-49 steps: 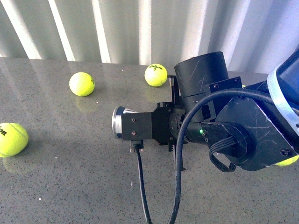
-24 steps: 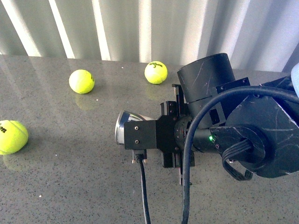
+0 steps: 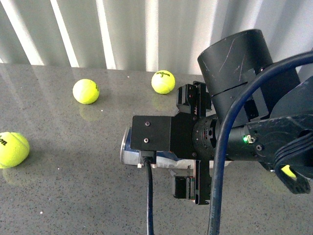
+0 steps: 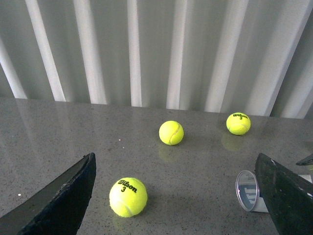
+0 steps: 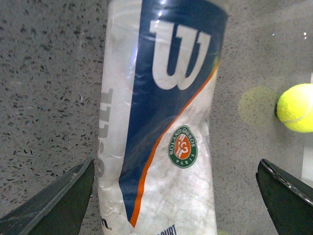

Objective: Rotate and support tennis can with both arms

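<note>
Straddling stage judged reached, no grasp made | right fingers [image 5: 54,200] spread wide either side of tennis can [image 5: 161,122], no contact seen | left fingers [image 4: 58,200] spread wide, empty, held apart from can | can laid on its side mid-counter [image 3: 73,186], silver rim toward left edge | rotation and support judged undone | label crinkled, navy-white, W logo, round emblem

- Can [image 5: 161,122] is showing a glossy, crinkled plastic label; rim [image 4: 246,190] is shining like metal.
- Table [image 3: 73,186] is looking like polished, speckled grey stone, reflecting light.
- Balls [image 4: 128,197] are looking fuzzy, felt-covered, matt.
- Arm [image 3: 239,63] casing is looking matt black and scuffed.
- Cable [image 3: 148,200] is looking smooth and rubbery.
- Wall [image 4: 146,49] is showing ribbed, satin sheeting.
</note>
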You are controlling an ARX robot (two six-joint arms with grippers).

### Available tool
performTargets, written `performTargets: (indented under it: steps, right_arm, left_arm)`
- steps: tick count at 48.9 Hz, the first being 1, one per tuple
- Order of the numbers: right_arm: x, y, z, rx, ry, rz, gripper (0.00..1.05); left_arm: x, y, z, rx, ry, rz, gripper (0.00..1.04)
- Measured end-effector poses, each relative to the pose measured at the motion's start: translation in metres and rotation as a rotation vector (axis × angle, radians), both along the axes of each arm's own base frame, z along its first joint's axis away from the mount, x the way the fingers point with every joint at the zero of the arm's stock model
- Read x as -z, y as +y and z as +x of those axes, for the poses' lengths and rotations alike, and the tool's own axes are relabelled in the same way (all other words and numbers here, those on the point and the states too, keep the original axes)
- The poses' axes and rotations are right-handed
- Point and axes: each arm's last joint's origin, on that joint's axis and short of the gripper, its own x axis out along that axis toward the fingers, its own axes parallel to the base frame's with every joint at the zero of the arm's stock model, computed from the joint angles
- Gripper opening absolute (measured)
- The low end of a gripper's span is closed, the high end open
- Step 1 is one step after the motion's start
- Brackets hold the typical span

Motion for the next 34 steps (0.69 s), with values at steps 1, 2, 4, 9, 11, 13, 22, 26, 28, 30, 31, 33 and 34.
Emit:
performTargets:
  steps: [1,2,4,9,11,13,22,26,28,30,31,33,34]
  right_arm:
    - [-0.004,0.0,-0.001,0.005,0.006,0.005,0.98]
    - [-0.006,0.0,-0.002,0.013,0.012,0.013,0.98]
    - [-0.012,-0.001,-0.004,0.025,0.039,0.039,0.98]
    - [-0.025,-0.003,-0.01,0.054,0.077,0.091,0.98]
    - [-0.029,-0.005,-0.012,0.063,0.088,0.11,0.98]
    - [-0.035,-0.007,-0.014,0.088,0.1,0.144,0.98]
    - [-0.071,-0.027,-0.013,0.256,0.013,0.245,0.98]
    - [-0.095,-0.046,-0.006,0.4,-0.074,0.331,0.98]
    - [-0.112,-0.059,-0.001,0.517,-0.131,0.383,0.98]
    - [-0.125,-0.071,0.003,0.623,-0.169,0.438,0.98]
    - [-0.134,-0.08,0.004,0.688,-0.204,0.469,0.98]
    - [-0.144,-0.091,0.004,0.766,-0.253,0.515,0.98]
    - [-0.147,-0.094,0.004,0.783,-0.266,0.525,0.98]
  left_arm:
    - [0.0,0.0,0.0,0.0,0.0,0.0,0.98]
    - [0.0,0.0,0.0,0.0,0.0,0.0,0.98]
    - [0.0,0.0,0.0,0.0,0.0,0.0,0.98]
    - [0.0,0.0,0.0,0.0,0.0,0.0,0.98]
    - [0.0,0.0,0.0,0.0,0.0,0.0,0.98]
    - [0.0,0.0,0.0,0.0,0.0,0.0,0.98]
    - [0.0,0.0,0.0,0.0,0.0,0.0,0.98]
    - [0.0,0.0,0.0,0.0,0.0,0.0,0.98]
    - [0.0,0.0,0.0,0.0,0.0,0.0,0.98]
    - [0.0,0.0,0.0,0.0,0.0,0.0,0.98]
    - [0.0,0.0,0.0,0.0,0.0,0.0,0.98]
    - [0.0,0.0,0.0,0.0,0.0,0.0,0.98]
    - [0.0,0.0,0.0,0.0,0.0,0.0,0.98]
